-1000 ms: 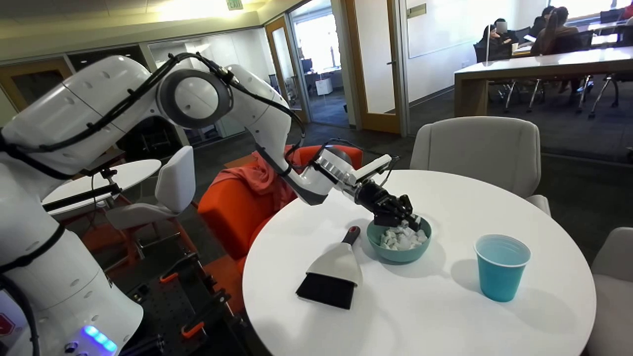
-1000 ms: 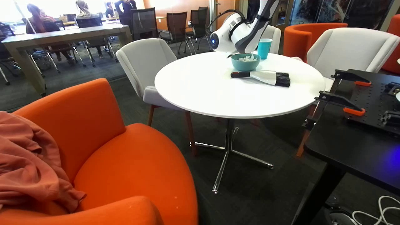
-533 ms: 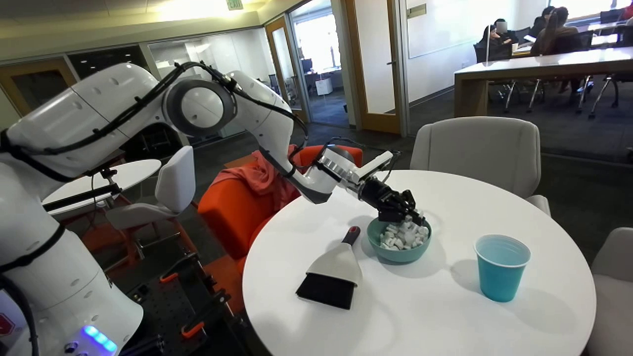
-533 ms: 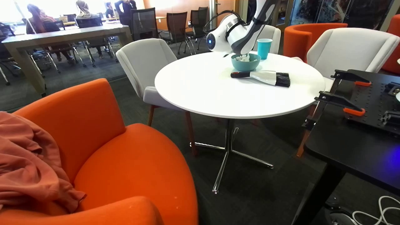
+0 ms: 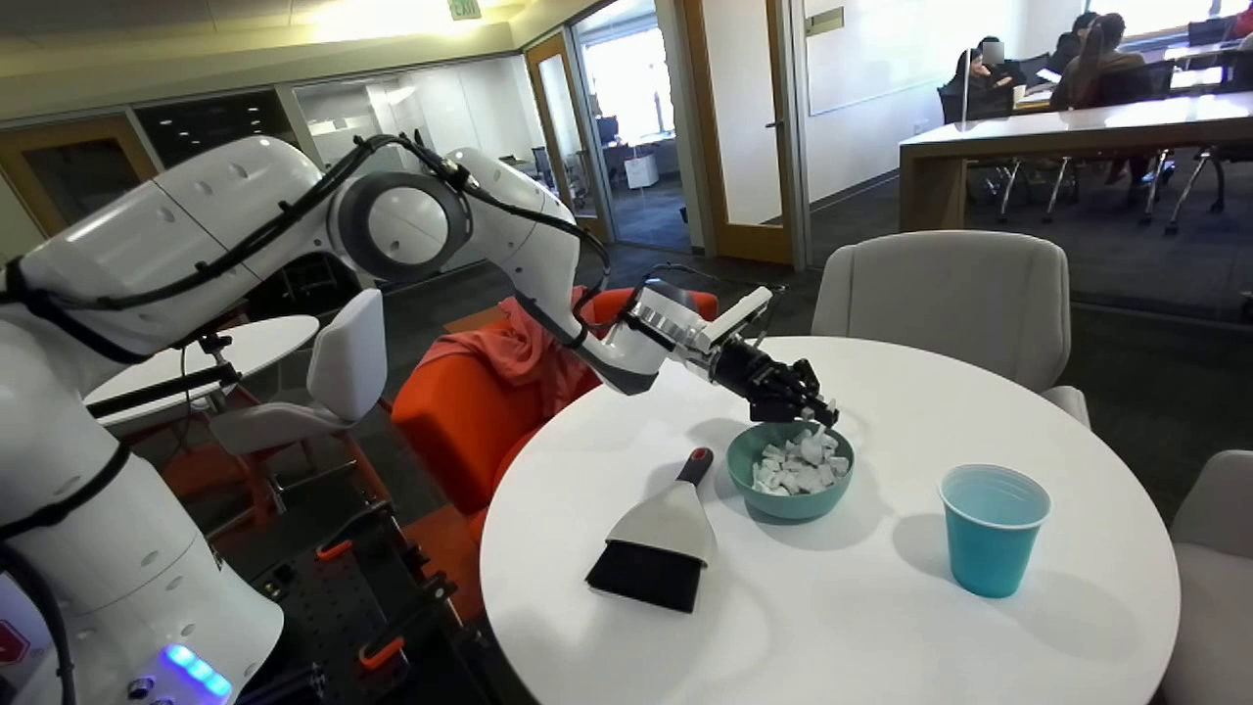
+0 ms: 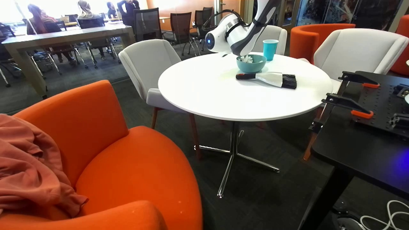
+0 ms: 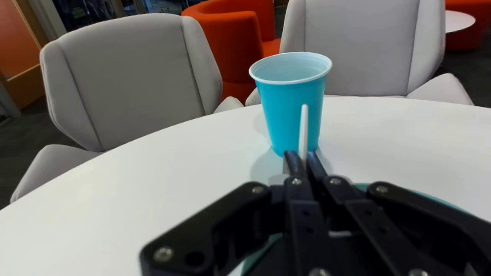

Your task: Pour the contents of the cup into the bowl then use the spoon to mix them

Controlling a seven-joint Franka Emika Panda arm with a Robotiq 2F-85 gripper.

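The teal bowl (image 5: 791, 507) stands on the white table and also shows in an exterior view (image 6: 251, 67). White bits (image 5: 795, 472) lie heaped in it, some higher toward the gripper side. My gripper (image 5: 827, 415) is just above the bowl's far rim. In the wrist view its fingertips (image 7: 303, 163) are shut on the spoon's white handle (image 7: 303, 126), which points up past them. The spoon's lower end is hidden. The bright blue cup (image 5: 995, 534) stands upright on the table, apart from the bowl, and also shows in the wrist view (image 7: 289, 111).
A brush with a black-bristled end (image 5: 666, 534) lies on the table (image 5: 881, 627) beside the bowl. Grey chairs (image 5: 945, 304) and an orange chair (image 5: 455, 421) surround the table. The dark robot stand (image 6: 367, 143) is nearby.
My gripper has risen a little and shifted toward the bowl's far rim with the spoon. The white bits have been stirred and heaped toward that side. Cup and brush have not moved.
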